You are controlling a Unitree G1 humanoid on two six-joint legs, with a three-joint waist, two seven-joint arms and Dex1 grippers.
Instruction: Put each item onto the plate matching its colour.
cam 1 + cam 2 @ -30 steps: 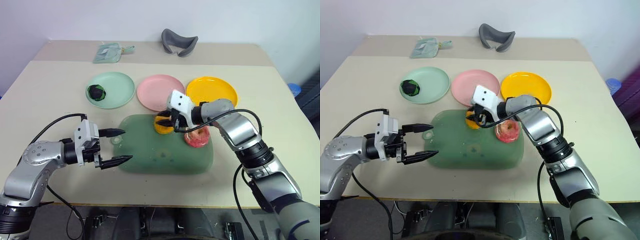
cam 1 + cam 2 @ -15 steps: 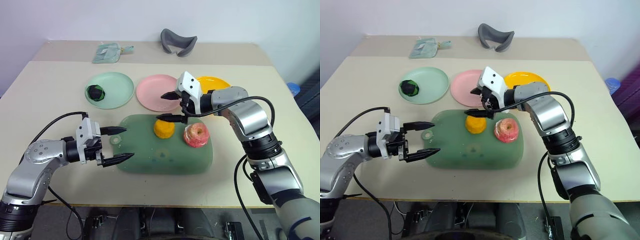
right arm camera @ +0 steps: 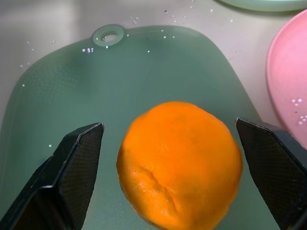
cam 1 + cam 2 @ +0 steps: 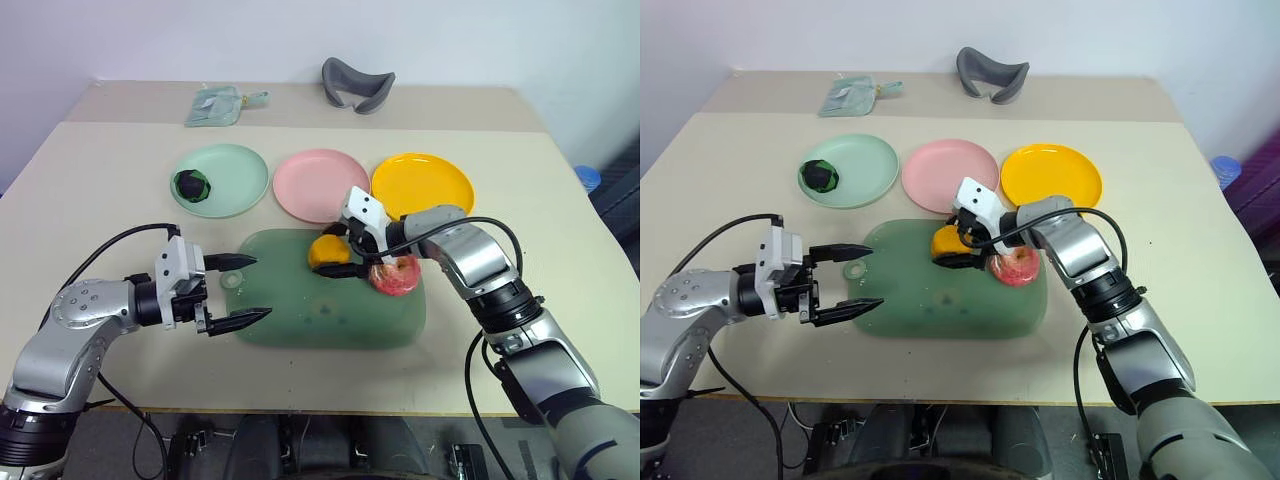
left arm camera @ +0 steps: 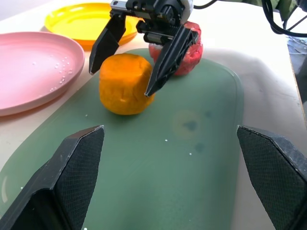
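you have three plates in a row on the far half of the surface (image 4: 560, 290): the mint green plate (image 4: 236, 175) holds the black-and-green ball (image 4: 192, 184), while the pink plate (image 4: 315, 182) and the yellow plate (image 4: 428, 180) each hold nothing. nearer to you lies the large green mat (image 4: 300, 318), and on it sit the orange-yellow lump (image 4: 327, 252) and, just beside it on the right, the pink-red fruit (image 4: 396, 276), neither on a plate. your right gripper (image 4: 340, 252) is down at the lump with its jaws spread wide, one finger on either side of it and not closed on it. your left gripper (image 4: 236, 291) hovers over the mat's left end, jaws wide open and holding nothing, well apart from both items. at the back edge lie a grey curved object (image 4: 357, 84) and a small pale green pouch (image 4: 218, 105).
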